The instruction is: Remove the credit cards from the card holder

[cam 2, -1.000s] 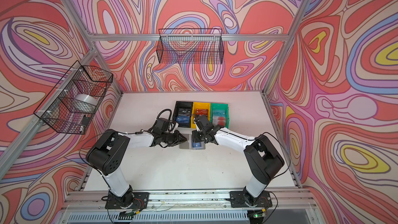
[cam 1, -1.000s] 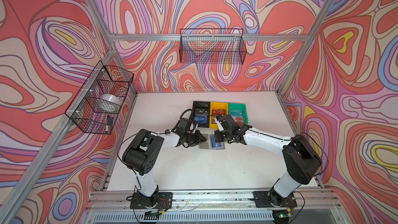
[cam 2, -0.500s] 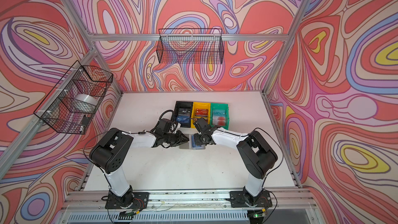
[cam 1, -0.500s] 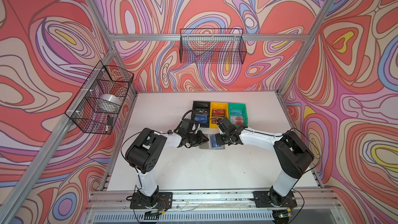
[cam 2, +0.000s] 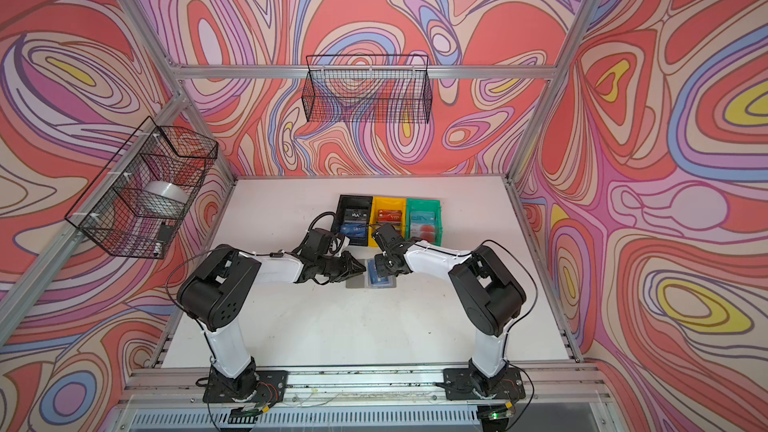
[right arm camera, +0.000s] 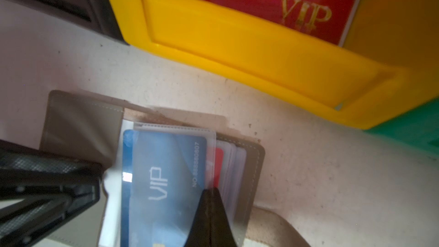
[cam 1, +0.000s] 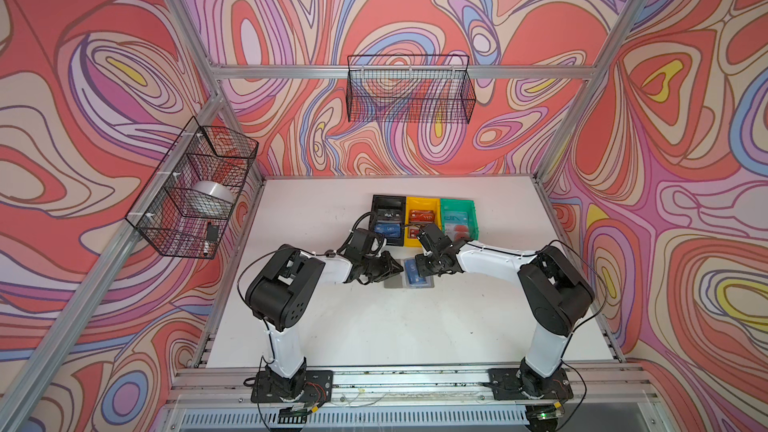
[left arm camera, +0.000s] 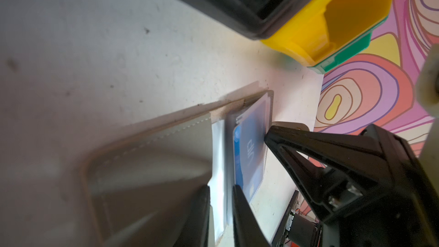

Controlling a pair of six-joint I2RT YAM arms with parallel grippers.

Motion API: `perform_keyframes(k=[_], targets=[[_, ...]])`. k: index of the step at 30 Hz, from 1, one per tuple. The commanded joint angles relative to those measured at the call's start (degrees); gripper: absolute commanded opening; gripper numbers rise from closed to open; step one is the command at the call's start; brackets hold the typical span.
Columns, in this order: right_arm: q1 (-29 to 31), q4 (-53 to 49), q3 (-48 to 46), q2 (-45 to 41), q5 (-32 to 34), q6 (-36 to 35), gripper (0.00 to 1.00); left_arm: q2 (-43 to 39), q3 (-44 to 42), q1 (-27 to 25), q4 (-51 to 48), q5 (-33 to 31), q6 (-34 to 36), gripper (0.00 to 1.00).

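Note:
The grey card holder (cam 1: 392, 283) (right arm camera: 78, 124) lies open on the white table in front of the bins. Its top clear sleeve holds a light blue "VIP" credit card (right arm camera: 166, 174) (left arm camera: 251, 148), and a red card (right arm camera: 219, 162) shows in a sleeve beneath. My left gripper (cam 1: 400, 270) (left arm camera: 221, 193) reaches in over the left cover, its jaws part open astride a white page and the clear sleeves at the spine. My right gripper (cam 1: 420, 270) (right arm camera: 210, 192) is shut, tips meeting at the blue card sleeve's outer edge. Whether that edge is pinched does not show.
A black bin (cam 1: 388, 201), a yellow bin (cam 1: 420, 201) and a green bin (cam 1: 457, 203) stand in a row just behind the holder, each holding cards. Wire baskets hang on the back wall (cam 1: 409, 89) and the left wall (cam 1: 195, 189).
The right arm's elbow has drawn in slightly to the left. Both grippers have stayed at the card holder, and the holder has not shifted.

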Motion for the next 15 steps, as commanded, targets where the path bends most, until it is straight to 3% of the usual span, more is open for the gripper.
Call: perform_keyframes(k=[1,15], targets=[[-0.2,-1.4,1.3,2.6,0.0,-0.8,0.01,1.2,1.4,-0.2,0.9,0.5,-0.7,0.21],[-0.2,-1.5,-0.8,1.2,-1.3,-0.4,0.01,1.9,1.0,-0.2,3.2,0.5,-1.7,0.22]])
